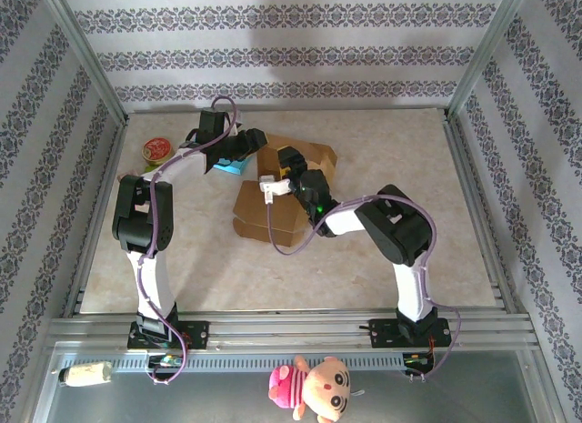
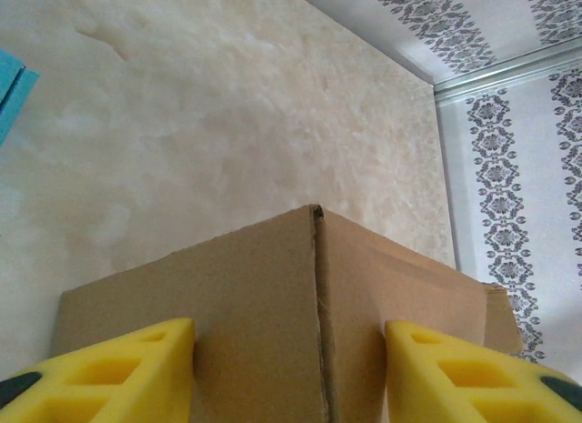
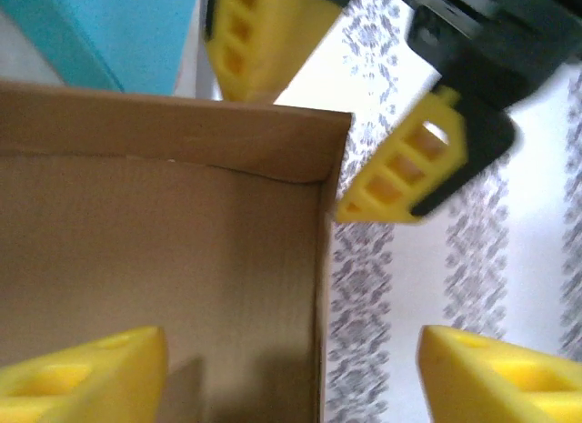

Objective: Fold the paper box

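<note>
The brown paper box (image 1: 268,214) stands mid-table with its flaps up. In the left wrist view one upright corner of the box (image 2: 318,332) runs between my left gripper's yellow fingers (image 2: 100,377), which lie against the two faces beside that corner. From the right wrist view those same fingers (image 3: 409,164) straddle the far corner of the box (image 3: 182,259). My right gripper (image 3: 291,377) is open, one finger inside the box and one outside its side wall, touching nothing. From above, the left gripper (image 1: 250,148) and right gripper (image 1: 284,164) meet at the box's back edge.
A blue flat object (image 1: 231,166) lies just left of the box, next to the left gripper. A small red and green round thing (image 1: 156,150) sits at the far left. Metal frame posts and patterned walls border the table (image 1: 387,279). A plush toy (image 1: 314,387) lies off the front rail.
</note>
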Controlling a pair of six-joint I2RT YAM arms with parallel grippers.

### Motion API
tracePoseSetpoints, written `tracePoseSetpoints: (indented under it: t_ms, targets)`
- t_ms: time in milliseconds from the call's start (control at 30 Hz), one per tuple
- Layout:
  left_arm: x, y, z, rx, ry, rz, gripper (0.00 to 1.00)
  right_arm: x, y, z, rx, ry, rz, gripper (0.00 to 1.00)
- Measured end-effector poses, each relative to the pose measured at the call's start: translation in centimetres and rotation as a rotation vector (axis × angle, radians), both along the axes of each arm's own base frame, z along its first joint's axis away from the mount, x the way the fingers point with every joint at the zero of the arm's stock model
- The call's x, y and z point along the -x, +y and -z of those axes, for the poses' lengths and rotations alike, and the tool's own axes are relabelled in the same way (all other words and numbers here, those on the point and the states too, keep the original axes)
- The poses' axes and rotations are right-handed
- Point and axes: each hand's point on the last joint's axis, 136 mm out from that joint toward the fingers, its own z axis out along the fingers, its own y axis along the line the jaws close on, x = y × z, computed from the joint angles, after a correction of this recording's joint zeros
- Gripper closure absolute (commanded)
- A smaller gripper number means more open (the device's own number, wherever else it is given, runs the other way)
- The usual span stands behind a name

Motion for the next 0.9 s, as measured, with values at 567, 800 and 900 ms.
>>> tracePoseSetpoints:
  t_ms: [567, 800, 900]
  targets:
    - [0.1, -0.1, 0.0, -0.030, -0.026, 0.015, 0.46, 1.8, -9.0, -14.3, -1.459, 1.061, 0.504, 0.19]
    - [0.3, 0.0, -0.2, -0.048, -0.033, 0.018, 0.46, 3.1, -9.1, -2.9, -1.539, 1.359, 1.010, 0.11]
    - [0.3, 0.0, -0.3, -0.052, -0.035, 0.015, 0.46, 3.0, -10.0, -1.5, -1.593, 1.367, 1.100, 0.09]
